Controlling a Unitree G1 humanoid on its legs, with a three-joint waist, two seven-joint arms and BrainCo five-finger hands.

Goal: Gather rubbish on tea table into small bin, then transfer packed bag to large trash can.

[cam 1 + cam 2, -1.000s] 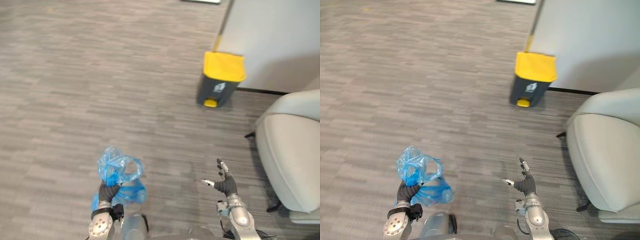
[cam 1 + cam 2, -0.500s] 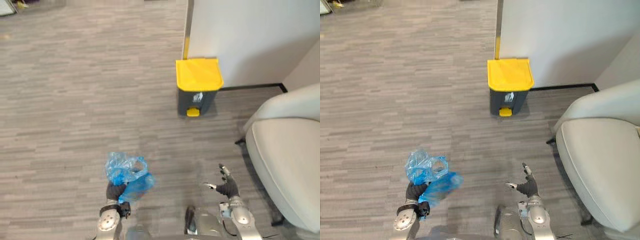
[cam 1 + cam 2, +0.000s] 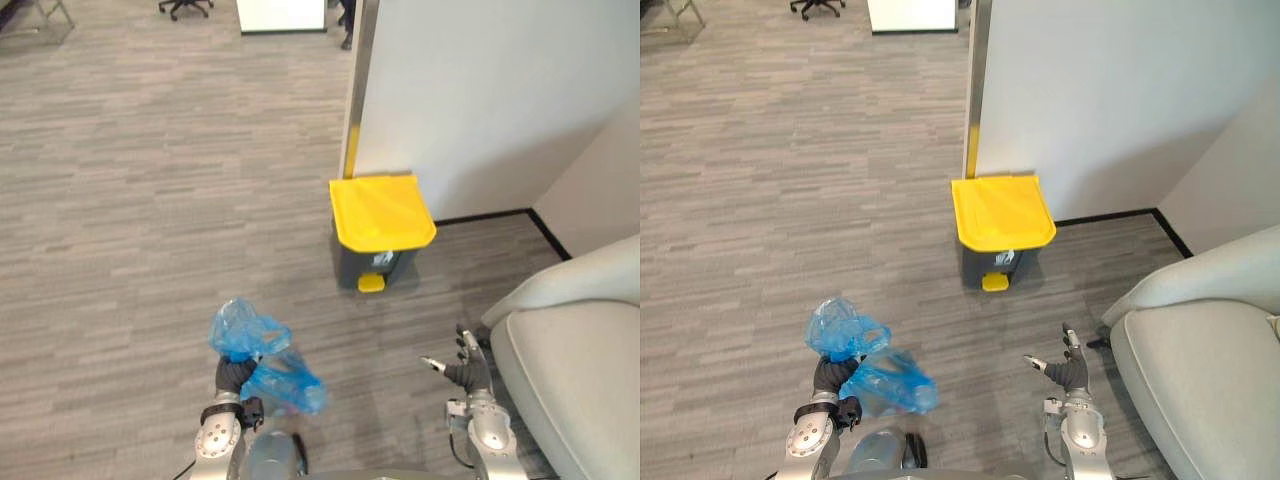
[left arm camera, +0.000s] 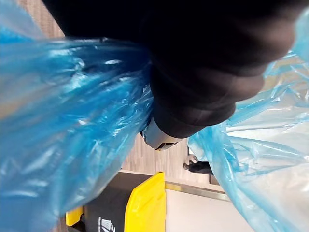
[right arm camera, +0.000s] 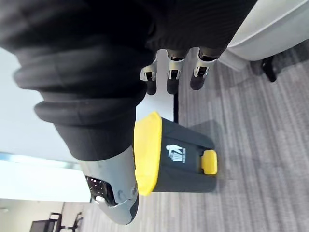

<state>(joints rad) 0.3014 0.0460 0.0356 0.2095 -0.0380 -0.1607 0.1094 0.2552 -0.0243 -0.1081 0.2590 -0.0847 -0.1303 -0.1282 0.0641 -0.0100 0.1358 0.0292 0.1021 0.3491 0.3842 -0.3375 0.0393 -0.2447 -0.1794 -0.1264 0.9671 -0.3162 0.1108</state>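
My left hand [image 3: 234, 377] is shut on the gathered neck of a crumpled blue plastic bag [image 3: 262, 357], low and left of centre; the bag [image 4: 53, 121] bulges around the hand [image 4: 203, 72] in the left wrist view. A dark grey trash can [image 3: 372, 262] with a closed yellow lid [image 3: 382, 210] and a yellow pedal stands on the floor against a white partition, ahead and to the right of the bag. My right hand [image 3: 466, 372] is open and holds nothing, low on the right; its fingers [image 5: 171, 77] show straight, with the trash can [image 5: 178, 154] beyond.
A light grey armchair [image 3: 575, 350] fills the lower right, close to my right hand. A white partition wall [image 3: 480, 90] rises behind the can. Grey carpet [image 3: 150, 200] stretches to the left. An office chair base [image 3: 186, 6] stands far off at the top.
The camera has moved toward the trash can, which now sits lower and nearer the centre. My left hand keeps hold of the blue bag; the right hand stays open.
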